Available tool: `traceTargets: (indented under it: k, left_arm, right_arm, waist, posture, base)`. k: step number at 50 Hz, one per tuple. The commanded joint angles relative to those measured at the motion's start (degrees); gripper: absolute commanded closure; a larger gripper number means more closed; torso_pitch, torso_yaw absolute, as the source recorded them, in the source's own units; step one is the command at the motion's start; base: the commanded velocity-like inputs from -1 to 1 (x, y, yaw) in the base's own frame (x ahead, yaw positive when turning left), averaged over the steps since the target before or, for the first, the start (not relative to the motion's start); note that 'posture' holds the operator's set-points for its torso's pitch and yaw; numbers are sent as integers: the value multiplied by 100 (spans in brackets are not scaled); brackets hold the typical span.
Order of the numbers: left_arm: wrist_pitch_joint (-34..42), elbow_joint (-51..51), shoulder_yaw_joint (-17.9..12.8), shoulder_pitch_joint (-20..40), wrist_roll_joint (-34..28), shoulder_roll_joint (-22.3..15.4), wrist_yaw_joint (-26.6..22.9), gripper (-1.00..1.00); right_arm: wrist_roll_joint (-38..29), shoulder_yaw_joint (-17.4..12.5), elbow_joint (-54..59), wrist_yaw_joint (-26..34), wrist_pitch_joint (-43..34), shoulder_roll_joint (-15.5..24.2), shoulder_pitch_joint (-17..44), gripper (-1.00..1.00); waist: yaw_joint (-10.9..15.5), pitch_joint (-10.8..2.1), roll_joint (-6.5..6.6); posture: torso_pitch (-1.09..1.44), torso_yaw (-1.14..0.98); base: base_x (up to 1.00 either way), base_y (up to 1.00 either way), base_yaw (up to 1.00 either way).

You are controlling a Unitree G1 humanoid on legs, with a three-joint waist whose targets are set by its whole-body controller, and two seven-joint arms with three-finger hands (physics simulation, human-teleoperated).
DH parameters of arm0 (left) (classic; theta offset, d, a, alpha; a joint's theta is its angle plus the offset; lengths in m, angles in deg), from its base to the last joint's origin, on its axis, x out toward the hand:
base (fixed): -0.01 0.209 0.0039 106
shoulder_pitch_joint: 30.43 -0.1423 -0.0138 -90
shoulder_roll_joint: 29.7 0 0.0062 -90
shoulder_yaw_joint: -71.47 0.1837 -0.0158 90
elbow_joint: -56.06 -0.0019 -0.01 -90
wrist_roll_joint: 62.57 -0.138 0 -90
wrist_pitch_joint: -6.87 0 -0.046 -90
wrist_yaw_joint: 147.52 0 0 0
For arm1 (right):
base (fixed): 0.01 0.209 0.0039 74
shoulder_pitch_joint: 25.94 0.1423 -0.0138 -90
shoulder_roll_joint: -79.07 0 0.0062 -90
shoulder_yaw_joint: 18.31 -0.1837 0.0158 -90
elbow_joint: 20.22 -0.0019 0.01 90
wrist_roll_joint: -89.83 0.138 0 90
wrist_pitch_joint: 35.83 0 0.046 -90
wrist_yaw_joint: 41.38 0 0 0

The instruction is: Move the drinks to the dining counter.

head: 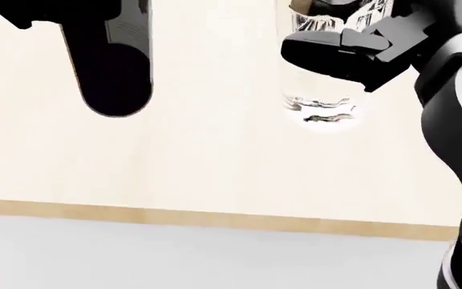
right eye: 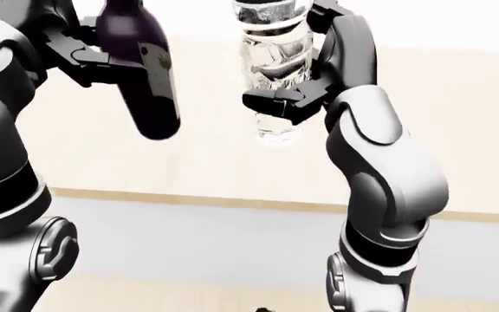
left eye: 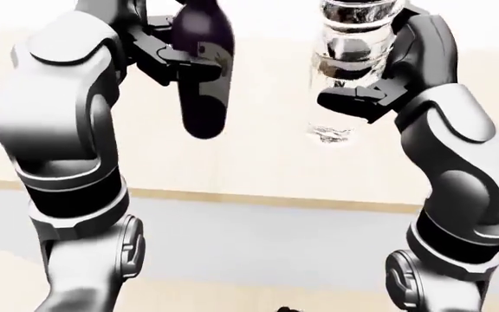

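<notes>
**Both hands loaded, in transit, counter in sight**

Left hand clamped round glass of dark drink, fingers wrapped on the body; glass upright, slightly tilted, base hanging free in the air. Right hand closed round clear glass of water, gripped low on the body, base showing just under the fingers. Both drinks held high, near each other but apart, neither resting on anything.

Step, as judged: carry phase. Pick-up done for both drinks; set-down not yet begun. Below and beyond the arms only a cream counter top with a wooden edge, its pale grey front and the floor. Dining counter visible in every view.

Next move, as judged: move up to the dining counter, then lower each glass base-first onto it and open the fingers. Risk: tilted glass of dark drink tipping on release unless righted first.

View differences: eye views show whole arms, elbows, both grips and the dark drink's glass. Head view cropped close: only glass bases, dark drink reduced to a flat black shape, water glass nearly lost against the counter top.
</notes>
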Motion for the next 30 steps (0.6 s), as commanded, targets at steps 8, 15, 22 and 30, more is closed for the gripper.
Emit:
traceTargets:
  k: [8, 15, 22, 30]
  left_arm:
    - [-123, 194, -251, 297, -67, -187, 64, 100]
    - [-103, 224, -267, 281, -53, -209, 62, 100]
    - [-154, 208, -274, 238, -43, -208, 74, 100]
    - [-148, 243, -269, 190, -32, -193, 90, 100]
  right_arm:
    - [-41, 69, -166, 63, 129, 42, 241, 100]
    - [-99, 77, -199, 89, 89, 29, 237, 100]
    - [-162, 86, -205, 125, 99, 4, 222, 100]
    - [-220, 85, -202, 167, 104, -11, 203, 100]
  waist:
    - [335, -357, 561]
    - [340, -110, 320]
    - [320, -199, 131]
    - [164, -271, 123]
  posture:
    - [0, 0]
    - [0, 0]
    - [0, 0]
    - [0, 0]
  base:
    - [-95, 0, 0]
    - [-10, 0, 0]
    - [0, 0, 0]
    - [0, 0, 0]
